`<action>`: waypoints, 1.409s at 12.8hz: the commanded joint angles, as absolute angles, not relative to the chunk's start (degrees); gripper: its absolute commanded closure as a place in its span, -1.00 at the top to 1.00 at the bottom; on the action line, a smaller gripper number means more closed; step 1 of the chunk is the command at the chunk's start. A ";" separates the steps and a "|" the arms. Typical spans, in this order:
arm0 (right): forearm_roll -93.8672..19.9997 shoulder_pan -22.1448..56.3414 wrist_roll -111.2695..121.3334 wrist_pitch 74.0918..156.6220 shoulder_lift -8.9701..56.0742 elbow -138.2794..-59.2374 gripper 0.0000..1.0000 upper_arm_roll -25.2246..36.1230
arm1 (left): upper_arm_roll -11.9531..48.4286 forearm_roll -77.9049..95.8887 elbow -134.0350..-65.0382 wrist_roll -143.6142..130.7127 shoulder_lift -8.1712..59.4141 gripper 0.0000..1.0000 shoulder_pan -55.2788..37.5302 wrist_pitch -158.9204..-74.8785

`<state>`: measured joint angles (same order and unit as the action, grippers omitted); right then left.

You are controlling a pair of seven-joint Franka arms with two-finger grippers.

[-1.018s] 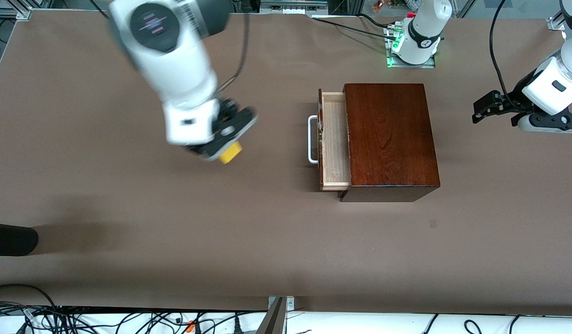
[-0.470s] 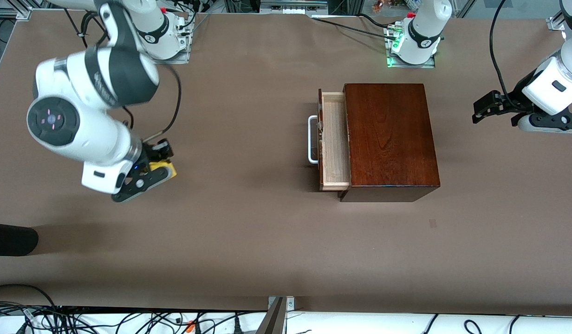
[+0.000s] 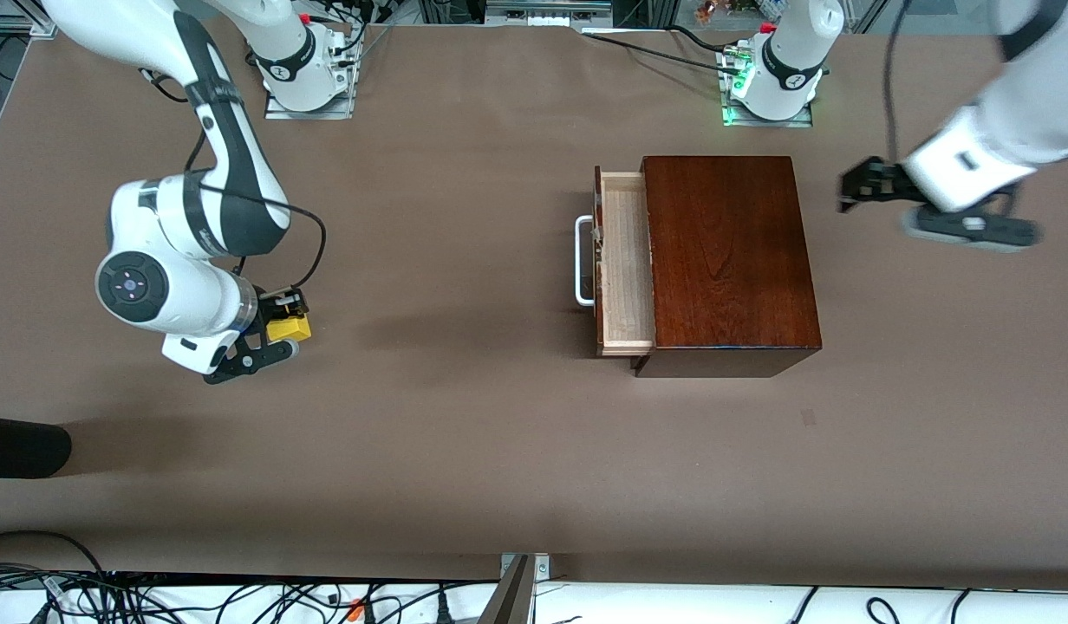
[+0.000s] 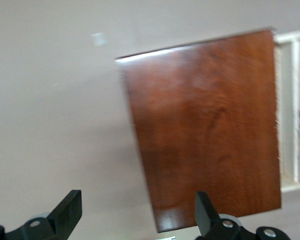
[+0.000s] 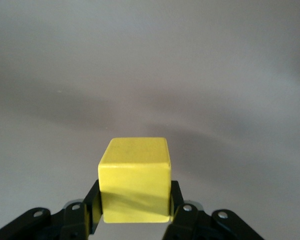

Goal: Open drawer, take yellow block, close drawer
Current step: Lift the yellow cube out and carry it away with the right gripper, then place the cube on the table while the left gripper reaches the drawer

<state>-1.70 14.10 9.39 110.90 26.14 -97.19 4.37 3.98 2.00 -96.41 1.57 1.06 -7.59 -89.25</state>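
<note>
The dark reddish-brown wooden box stands mid-table, and its drawer is pulled out toward the right arm's end, showing a pale wood interior and a white bar handle. My right gripper is shut on the yellow block well above the bare table near the right arm's end; the block sits between its fingers in the right wrist view. My left gripper is open and empty, in the air beside the box at the left arm's end. The left wrist view shows the box top and the open drawer.
A dark rounded object juts in at the table edge near the right arm's end, nearer the front camera. Cables lie along the front edge. A small mark is on the table nearer the camera than the box.
My right gripper has carried the yellow block away from the drawer toward the right arm's end and lowered it. My left gripper has shifted toward the box.
</note>
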 commanded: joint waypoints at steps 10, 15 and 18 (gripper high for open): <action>-3.34 10.81 -0.08 120.59 32.25 -103.89 -0.57 4.48 | 21.09 1.50 -82.62 13.60 23.98 1.00 -21.78 -100.43; -3.25 10.37 1.05 120.23 31.47 -103.62 1.00 4.57 | 21.01 1.49 -82.27 35.72 34.00 1.00 -23.29 -112.83; -3.16 10.37 1.05 120.32 25.34 -102.75 1.00 4.57 | 20.92 0.54 -82.61 45.34 37.44 1.00 -23.38 -116.37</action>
<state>-2.22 10.82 0.34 120.82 30.79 -102.37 4.76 20.82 1.93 -84.85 40.39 35.42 -23.10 -116.25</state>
